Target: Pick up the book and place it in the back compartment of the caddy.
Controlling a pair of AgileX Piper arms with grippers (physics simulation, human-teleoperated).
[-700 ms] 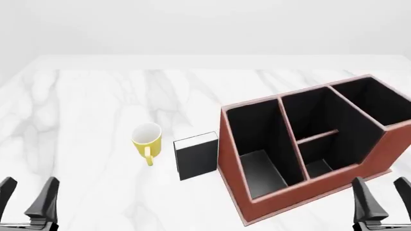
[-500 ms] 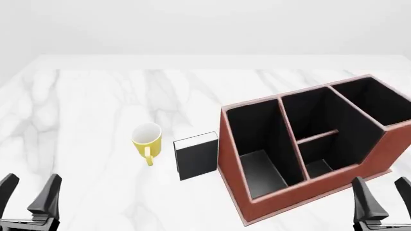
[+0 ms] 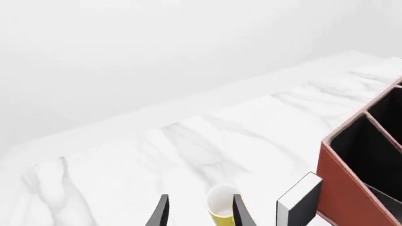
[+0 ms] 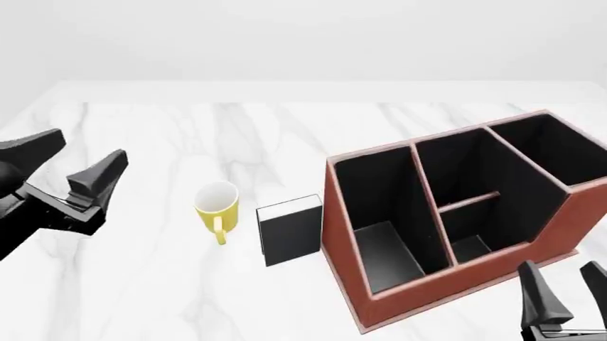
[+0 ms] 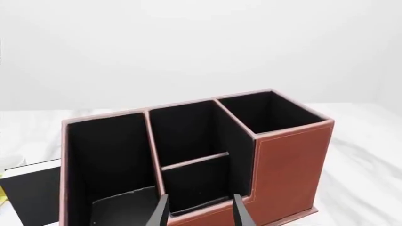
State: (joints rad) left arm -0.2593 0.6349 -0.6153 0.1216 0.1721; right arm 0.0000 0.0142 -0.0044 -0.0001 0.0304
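Left jaws: the left gripper [image 4: 78, 165] is wide open and holds nothing; it hangs in the air over the left part of the table [image 4: 142, 128], well apart from the book
Right jaws: the right gripper [image 4: 559, 298] sits low at the near right edge, just in front of the caddy; its two fingers are spread apart with nothing between them
Book: the book [image 4: 290, 229] stands up on the table, just beside the left wall of the caddy and near the yellow mug [image 4: 216, 207]; I cannot tell if it touches the caddy
How the book looks: small and thick, plain black cover, white page edges on top
Caddy: the caddy [image 4: 431, 284] is a big red-brown box, black inside, with walls that split it into parts; every part looks empty
Back part: the back compartment [image 4: 555, 145] is the far one with the tall walls
Done so far: nothing yet, I think; the book is not picked up
Left to do: reach the book, grab it, lift it, carry it over the caddy, and drop it in the back part
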